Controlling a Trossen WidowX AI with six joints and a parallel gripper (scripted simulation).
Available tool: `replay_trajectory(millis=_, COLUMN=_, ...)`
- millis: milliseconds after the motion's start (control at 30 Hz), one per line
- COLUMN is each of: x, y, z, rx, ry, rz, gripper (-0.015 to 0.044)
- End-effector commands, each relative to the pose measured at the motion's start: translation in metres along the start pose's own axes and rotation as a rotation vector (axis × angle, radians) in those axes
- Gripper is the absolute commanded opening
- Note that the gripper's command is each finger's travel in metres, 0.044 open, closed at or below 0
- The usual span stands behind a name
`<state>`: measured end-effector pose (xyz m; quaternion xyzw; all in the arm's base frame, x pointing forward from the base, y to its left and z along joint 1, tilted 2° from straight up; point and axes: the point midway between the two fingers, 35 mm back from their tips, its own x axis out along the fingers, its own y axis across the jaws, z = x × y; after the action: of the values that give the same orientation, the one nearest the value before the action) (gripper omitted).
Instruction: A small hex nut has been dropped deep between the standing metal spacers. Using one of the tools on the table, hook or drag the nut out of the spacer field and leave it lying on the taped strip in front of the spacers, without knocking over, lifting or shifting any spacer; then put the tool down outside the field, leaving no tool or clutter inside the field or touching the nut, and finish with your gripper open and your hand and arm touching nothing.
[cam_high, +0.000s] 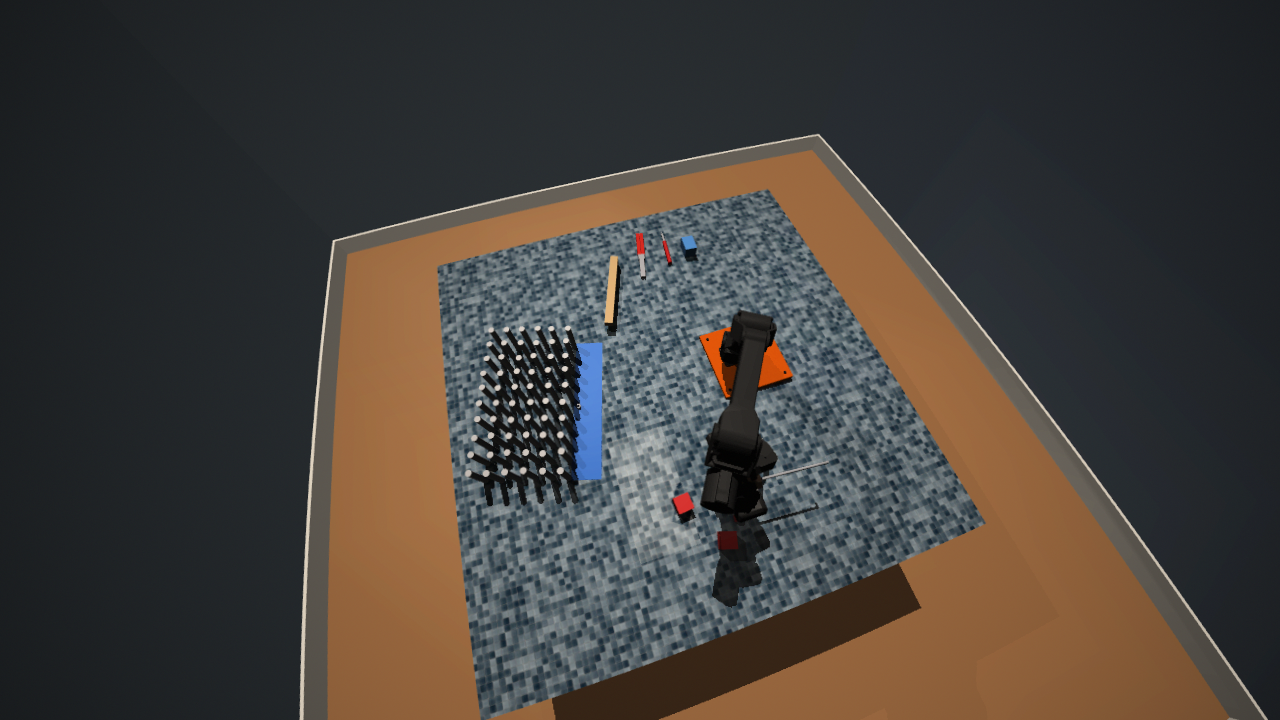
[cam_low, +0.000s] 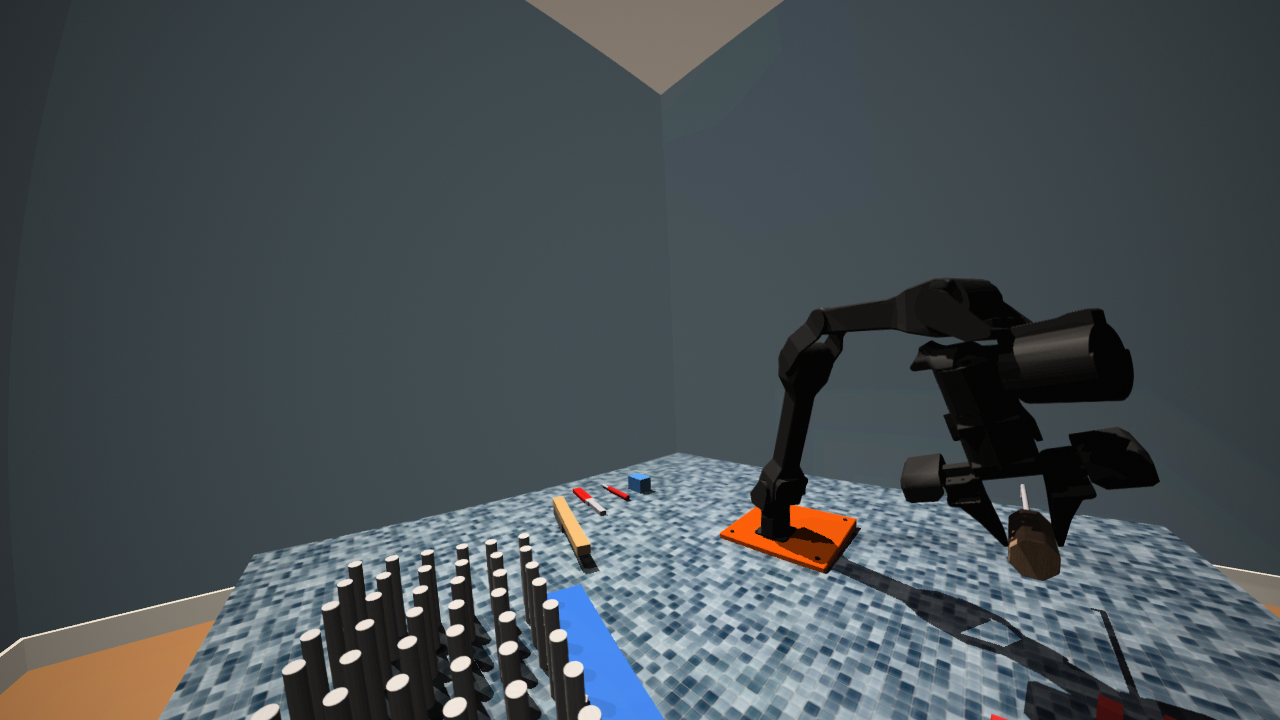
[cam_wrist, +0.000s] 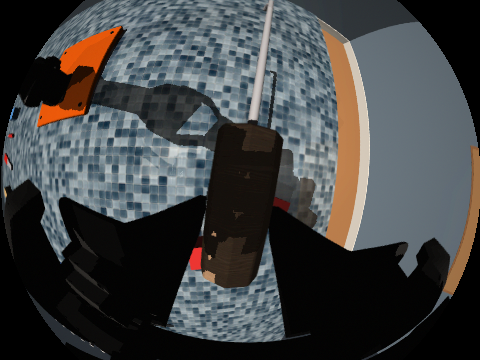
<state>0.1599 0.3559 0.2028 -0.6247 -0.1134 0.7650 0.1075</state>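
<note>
My gripper (cam_low: 1034, 542) (cam_wrist: 238, 208) is shut on the brown wooden handle of a tool with a long thin metal rod (cam_high: 796, 470) (cam_wrist: 260, 70). It holds the tool above the table, right of the field, with the rod pointing away from the spacers; the rod's tip is cut off in the wrist view. Black spacers (cam_high: 564, 386) (cam_low: 575, 696) with pale tops stand in several rows. The blue taped strip (cam_high: 591, 402) (cam_low: 613, 667) lies along their front. A tiny pale speck (cam_high: 578, 406), perhaps the hex nut, shows where the front row meets the strip; spacers partly hide that spot.
A red cube (cam_high: 682, 503) (cam_wrist: 196, 259) and a shaded one (cam_high: 727, 540) lie near the gripper. A wooden bar (cam_high: 611, 291) (cam_low: 571, 526), two red-handled tools (cam_high: 640, 244) (cam_high: 666, 251) and a blue block (cam_high: 688, 243) (cam_low: 639, 483) lie at the back. The arm stands on an orange plate (cam_high: 776, 372).
</note>
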Motion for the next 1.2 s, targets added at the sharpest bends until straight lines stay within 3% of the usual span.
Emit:
replay_trajectory(millis=0, x=0.004, y=0.0, z=0.0, rx=-0.004, ry=-0.008, rz=-0.002, gripper=0.0)
replay_trajectory(millis=1167, x=0.027, y=0.003, z=-0.009, rx=-0.005, ry=-0.008, rz=-0.002, gripper=0.0)
